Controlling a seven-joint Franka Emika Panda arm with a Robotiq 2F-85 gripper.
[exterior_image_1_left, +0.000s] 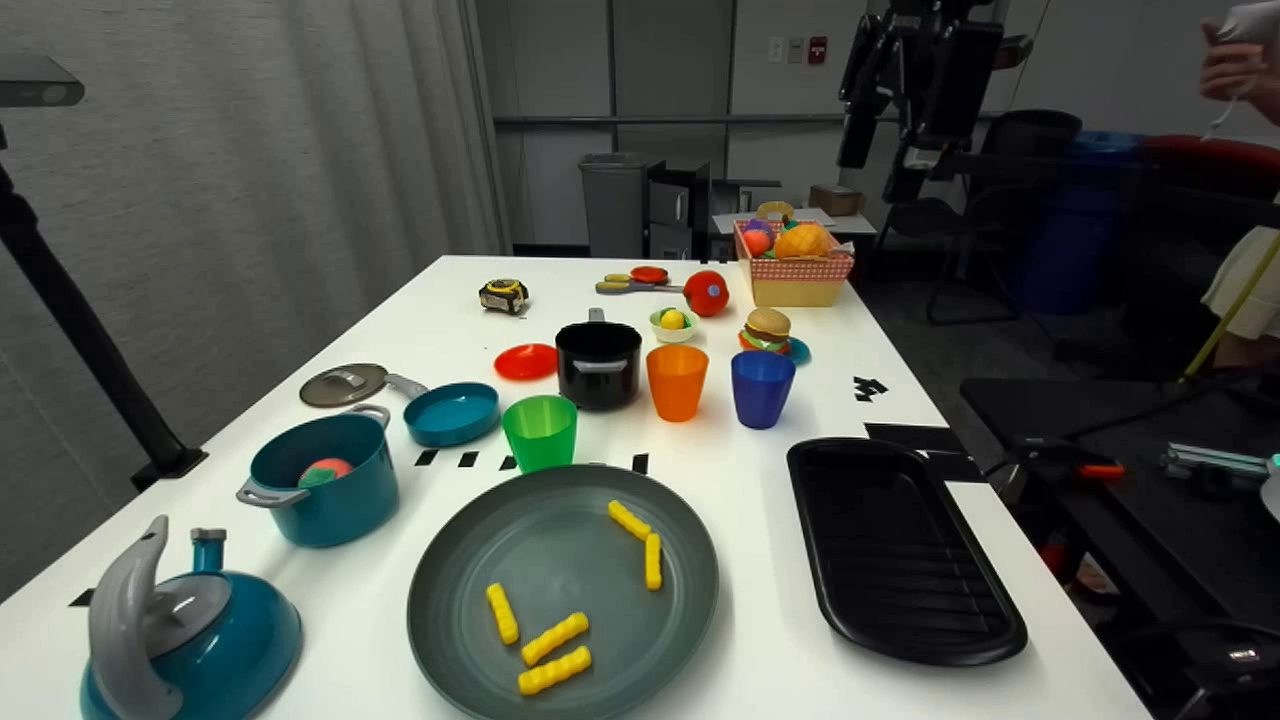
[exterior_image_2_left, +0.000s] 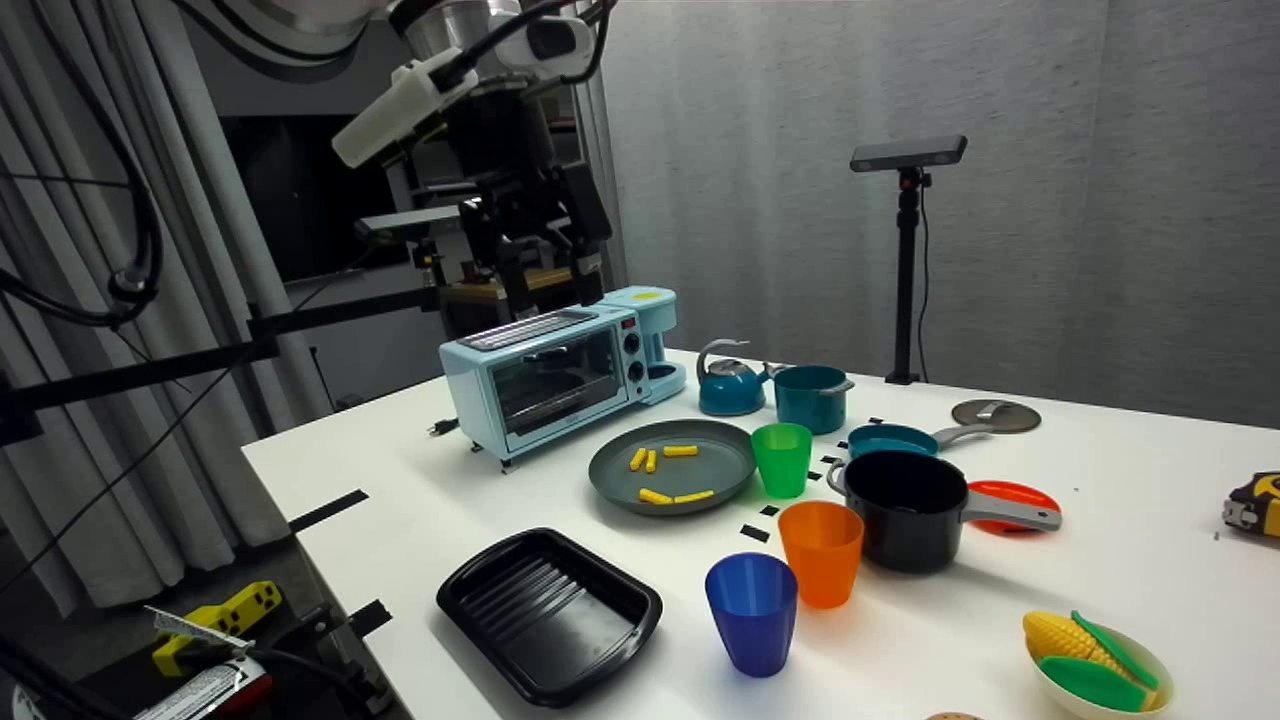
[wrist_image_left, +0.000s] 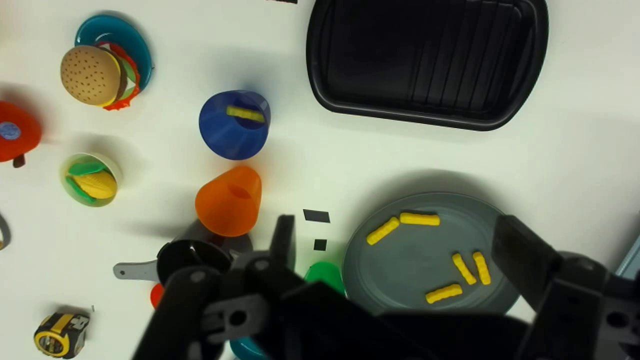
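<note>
My gripper (wrist_image_left: 396, 220) stands open, its fingers wide apart with nothing between them. In both exterior views the gripper (exterior_image_1_left: 880, 168) (exterior_image_2_left: 553, 297) hangs high above the table, touching nothing. Below it in the wrist view lies a round grey plate (wrist_image_left: 395, 270) bearing several short yellow sticks (wrist_image_left: 420, 219). A blue cup (wrist_image_left: 225, 135) has one yellow stick (wrist_image_left: 245, 114) inside. Beside it stand an orange cup (wrist_image_left: 231, 202) and a green cup (exterior_image_1_left: 540, 435), the latter partly hidden by the gripper in the wrist view. A black ribbed tray (exterior_image_1_left: 890, 540) lies near the table's edge.
A light-blue toaster oven (exterior_image_2_left: 555, 380) stands beside the plate. Around are a teal kettle (exterior_image_2_left: 730, 390), a teal pot (exterior_image_1_left: 340, 505), a black pot (exterior_image_2_left: 910, 530), a toy burger (wrist_image_left: 92, 75), a corn bowl (wrist_image_left: 90, 180), a tape measure (exterior_image_1_left: 503, 295) and a food basket (exterior_image_1_left: 797, 290).
</note>
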